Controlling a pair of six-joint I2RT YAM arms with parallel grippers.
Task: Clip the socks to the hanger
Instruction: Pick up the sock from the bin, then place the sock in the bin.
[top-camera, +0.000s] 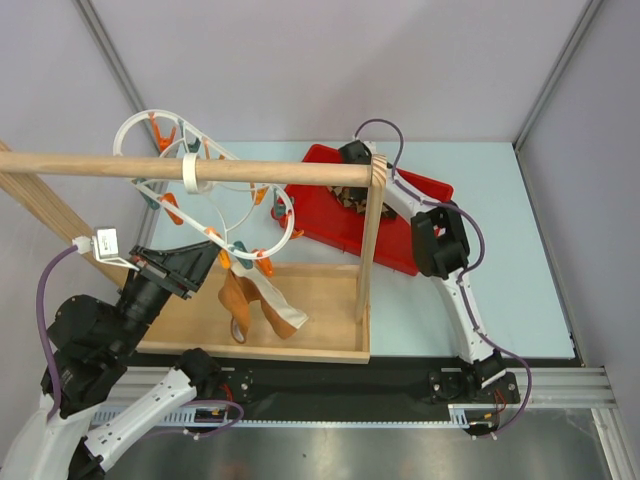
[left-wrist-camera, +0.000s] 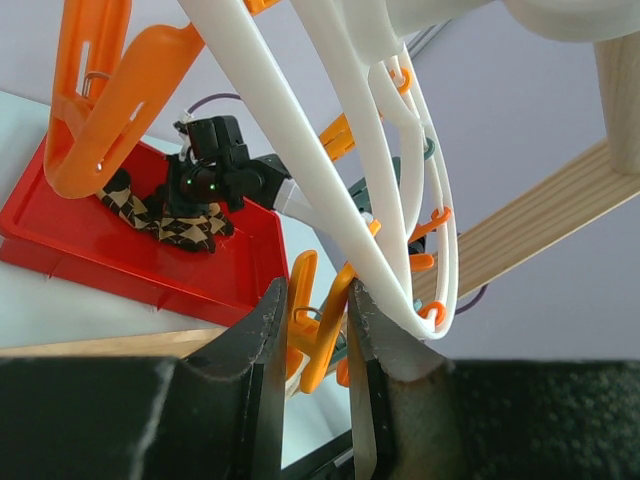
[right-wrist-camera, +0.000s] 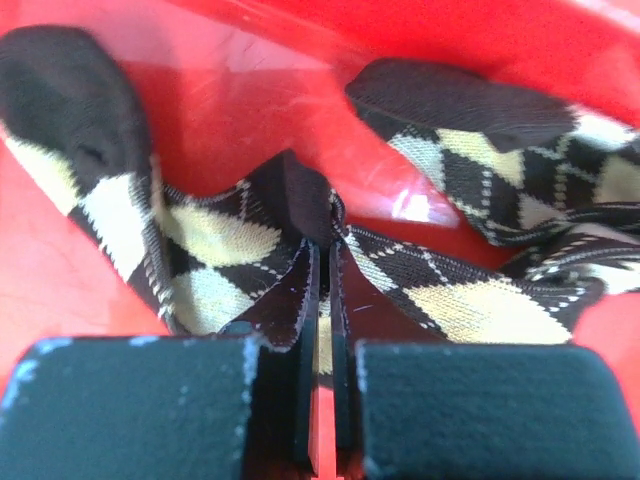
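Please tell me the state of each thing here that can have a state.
left gripper, shut on orange peg
right gripper, shut on socks
socks, bunched in red bin
hanger, hung on wooden rod by its hook
tan cloth, hanging below hanger

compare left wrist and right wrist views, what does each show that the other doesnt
Only left wrist: the hanger, the left jaws around an orange peg, the wooden frame. Only right wrist: the right jaws pinching a sock fold, close up. Both: the red tray and argyle socks.
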